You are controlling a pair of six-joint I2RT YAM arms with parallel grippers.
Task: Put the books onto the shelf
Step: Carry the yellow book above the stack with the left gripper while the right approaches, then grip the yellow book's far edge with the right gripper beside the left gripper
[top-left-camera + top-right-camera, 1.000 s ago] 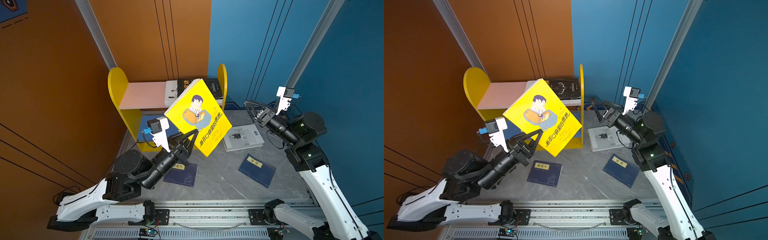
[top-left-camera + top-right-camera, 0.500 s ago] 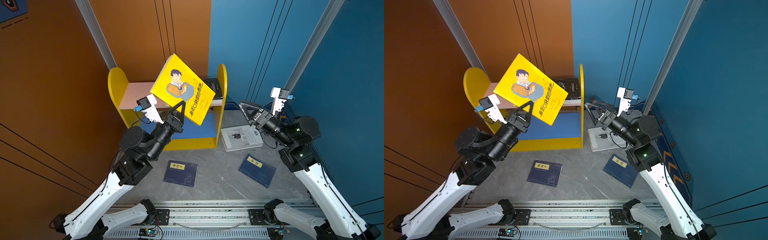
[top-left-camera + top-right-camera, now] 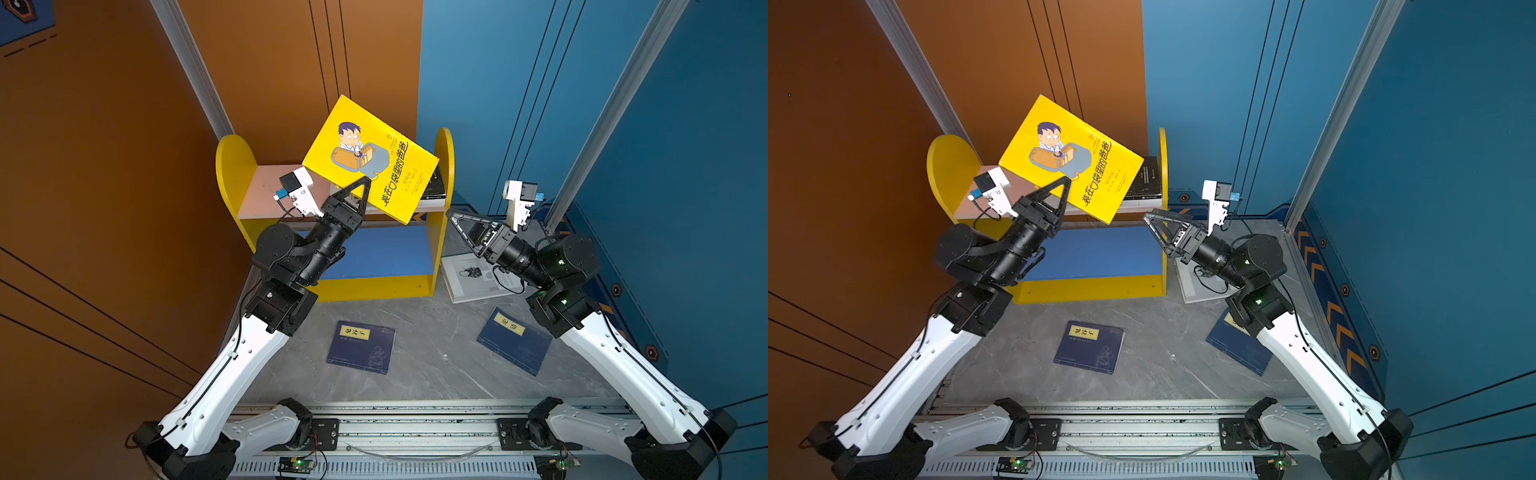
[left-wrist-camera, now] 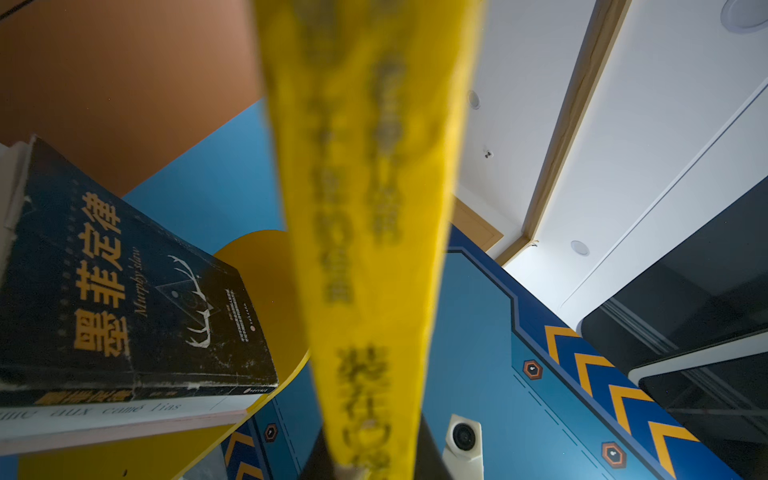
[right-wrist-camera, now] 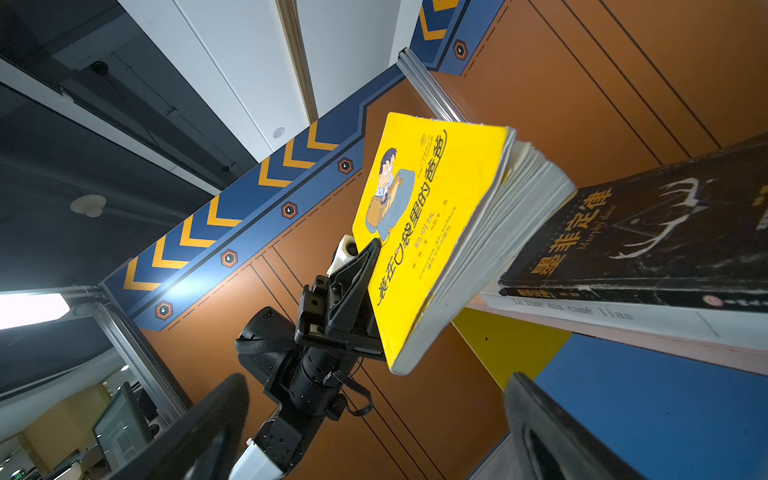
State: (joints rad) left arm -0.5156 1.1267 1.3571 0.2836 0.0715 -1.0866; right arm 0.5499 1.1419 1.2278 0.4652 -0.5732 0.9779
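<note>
The left part of the pink upper board (image 3: 259, 195) is bare; its right end is taken by a black book (image 3: 1148, 183) lying on a white book (image 4: 124, 417). The yellow book (image 3: 370, 158) hangs tilted above the middle — it closes the way from above. The blue lower board (image 3: 386, 249) is free from the front.

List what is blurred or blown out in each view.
Left wrist view: the yellow book fills the middle out of focus, the black book is sharp. Right wrist view: the right gripper's fingers are dark blurs, a ceiling light is blown out. Both top views: sharp, evenly lit.
</note>
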